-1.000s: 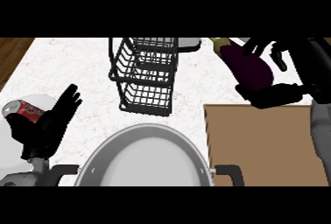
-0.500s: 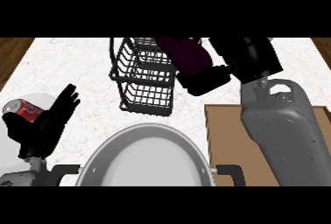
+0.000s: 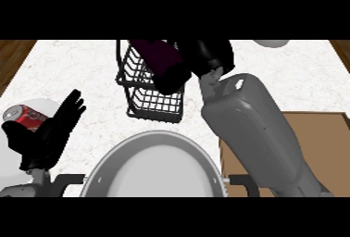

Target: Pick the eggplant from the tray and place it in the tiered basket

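Holding the eggplant (image 3: 159, 62) curled in its fingers over the far tiered basket (image 3: 152, 95), the right robot hand (image 3: 205, 58) is placing, and next needs lowering and uncurling.

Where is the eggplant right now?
In the head view, the eggplant is at top centre, held in the right robot hand over the upper tier of the wire basket.

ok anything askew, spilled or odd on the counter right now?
Nothing stands out. Black wire tiered basket stands intact; right hand holds the dark purple eggplant over it. Red soda can lies beside the open left hand, unspilled.
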Action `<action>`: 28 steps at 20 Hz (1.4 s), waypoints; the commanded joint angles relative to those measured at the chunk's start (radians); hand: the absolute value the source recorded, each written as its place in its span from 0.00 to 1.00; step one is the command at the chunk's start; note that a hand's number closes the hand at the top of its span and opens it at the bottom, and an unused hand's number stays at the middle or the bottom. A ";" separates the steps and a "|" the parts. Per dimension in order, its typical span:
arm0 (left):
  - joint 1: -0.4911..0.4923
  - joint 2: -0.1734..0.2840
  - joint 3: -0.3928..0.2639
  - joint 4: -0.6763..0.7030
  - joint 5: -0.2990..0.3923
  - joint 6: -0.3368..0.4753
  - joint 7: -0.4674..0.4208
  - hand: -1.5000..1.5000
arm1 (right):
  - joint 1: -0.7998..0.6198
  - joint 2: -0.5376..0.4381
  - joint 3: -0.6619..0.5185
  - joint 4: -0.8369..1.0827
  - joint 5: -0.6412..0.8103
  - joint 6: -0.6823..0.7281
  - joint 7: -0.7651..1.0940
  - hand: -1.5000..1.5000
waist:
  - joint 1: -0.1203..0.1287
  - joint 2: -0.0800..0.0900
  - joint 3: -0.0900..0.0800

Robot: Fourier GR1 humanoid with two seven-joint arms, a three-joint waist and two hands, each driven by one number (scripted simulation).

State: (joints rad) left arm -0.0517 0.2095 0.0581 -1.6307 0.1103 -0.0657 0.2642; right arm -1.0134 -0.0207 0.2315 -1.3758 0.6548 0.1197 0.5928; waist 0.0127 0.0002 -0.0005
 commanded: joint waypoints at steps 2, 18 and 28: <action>0.017 0.010 0.026 -0.035 0.010 -0.012 0.020 0.50 | 0.016 0.020 -0.001 0.058 0.017 -0.011 -0.026 1.00 | -0.005 -0.001 0.000; -0.030 0.033 0.064 0.020 0.025 -0.060 0.004 0.50 | -0.108 0.020 0.052 0.440 -0.015 -0.508 -0.192 1.00 | 0.020 0.006 0.000; -0.053 -0.025 0.024 0.084 -0.028 -0.032 -0.046 0.50 | -0.225 0.020 0.159 0.658 -0.185 -0.612 -0.280 0.00 | 0.024 0.008 0.000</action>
State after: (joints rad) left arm -0.0908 0.1858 0.0715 -1.5729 0.0788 -0.0929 0.2294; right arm -1.2374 -0.0182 0.3597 -0.7844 0.5381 -0.4487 0.3465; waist 0.0328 -0.0084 0.0042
